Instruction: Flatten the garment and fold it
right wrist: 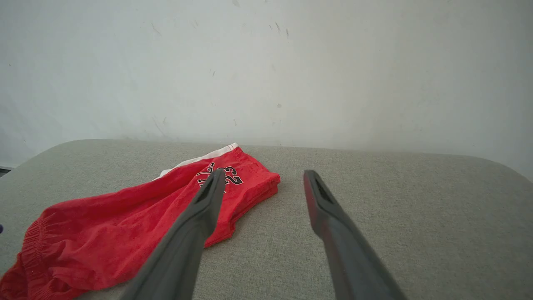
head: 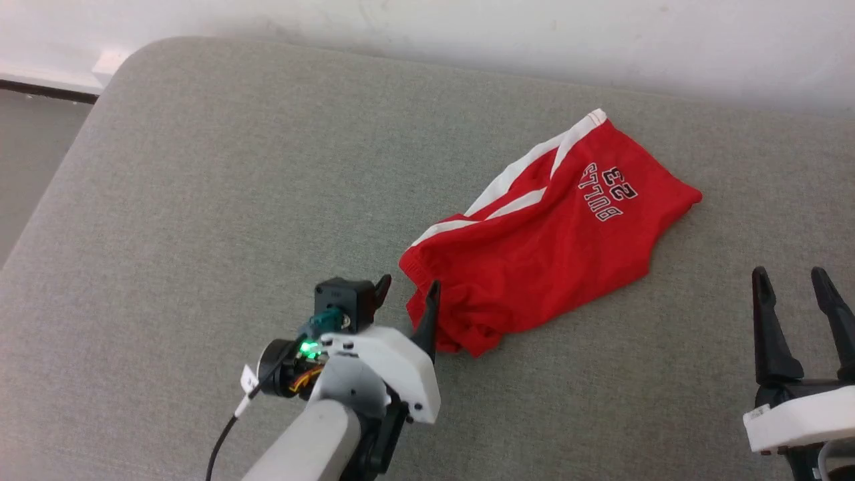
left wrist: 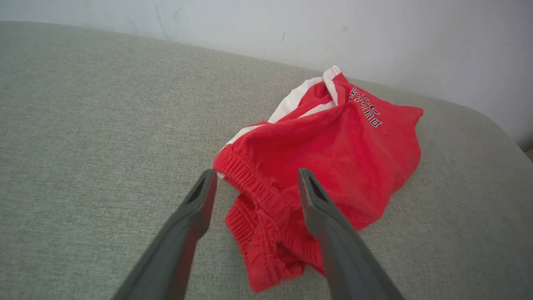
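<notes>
The garment [head: 548, 234] is a pair of bright red shorts with white side stripes and "BULLS 23" lettering. It lies crumpled and folded over on the grey cushioned surface [head: 200, 200], waistband toward me and leg hem toward the far right. My left gripper [head: 407, 287] stands open at the bunched waistband, and in the left wrist view its fingers straddle the elastic edge [left wrist: 250, 183] from just above. Off to the right, my right gripper [head: 795, 280] is open above bare surface, well apart from the garment [right wrist: 137, 221].
A white wall [head: 534, 33] runs along the far edge of the surface. The surface's rounded corner and left edge [head: 100, 93] drop off to a darker floor at the far left. Wide bare fabric lies left of and in front of the shorts.
</notes>
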{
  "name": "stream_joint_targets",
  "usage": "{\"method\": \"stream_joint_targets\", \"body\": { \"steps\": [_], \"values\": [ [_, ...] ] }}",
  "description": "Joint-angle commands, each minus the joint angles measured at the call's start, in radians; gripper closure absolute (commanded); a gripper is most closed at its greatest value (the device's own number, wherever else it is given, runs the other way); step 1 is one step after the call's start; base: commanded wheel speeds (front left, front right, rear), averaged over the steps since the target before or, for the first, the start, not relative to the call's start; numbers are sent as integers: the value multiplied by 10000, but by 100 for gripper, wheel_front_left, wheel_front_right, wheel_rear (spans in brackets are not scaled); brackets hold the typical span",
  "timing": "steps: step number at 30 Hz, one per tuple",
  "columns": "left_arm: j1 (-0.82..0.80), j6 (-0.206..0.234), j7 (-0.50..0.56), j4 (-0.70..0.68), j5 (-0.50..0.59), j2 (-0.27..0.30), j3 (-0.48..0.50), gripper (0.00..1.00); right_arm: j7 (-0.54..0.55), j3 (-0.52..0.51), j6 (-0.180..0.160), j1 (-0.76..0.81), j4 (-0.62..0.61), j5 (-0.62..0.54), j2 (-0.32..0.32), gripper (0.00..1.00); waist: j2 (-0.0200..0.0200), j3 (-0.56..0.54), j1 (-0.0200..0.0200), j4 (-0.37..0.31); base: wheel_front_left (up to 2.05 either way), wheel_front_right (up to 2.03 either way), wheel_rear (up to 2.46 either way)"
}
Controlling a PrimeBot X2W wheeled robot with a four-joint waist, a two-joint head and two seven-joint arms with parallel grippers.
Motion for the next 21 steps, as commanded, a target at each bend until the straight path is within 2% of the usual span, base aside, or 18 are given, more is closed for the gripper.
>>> {"method": "stream_joint_targets", "body": {
  "steps": [1,7,15,20,21],
  "values": [
    [-222,68,127,139,-78,-61,15,0,-10,18,-9,-164,23,84,39,0,-1,142,-1,-52,0,0,0],
    [-809,300,1129,1081,-377,-323,65,0,-53,58,-9,-319,142,121,40,0,-1,457,-1,-264,0,0,0],
    [-1157,633,1873,2081,-610,-431,185,0,-27,-18,-9,-464,182,50,40,0,-1,728,-1,-435,0,0,0],
    [-1266,477,2272,2435,-956,-590,174,0,28,17,-9,-534,191,26,41,0,-1,856,-1,-459,0,0,0],
    [-1253,408,2371,2499,-1071,-633,169,43,46,40,-9,-551,198,22,41,0,-1,868,-1,-459,0,0,0]
  ]
}}
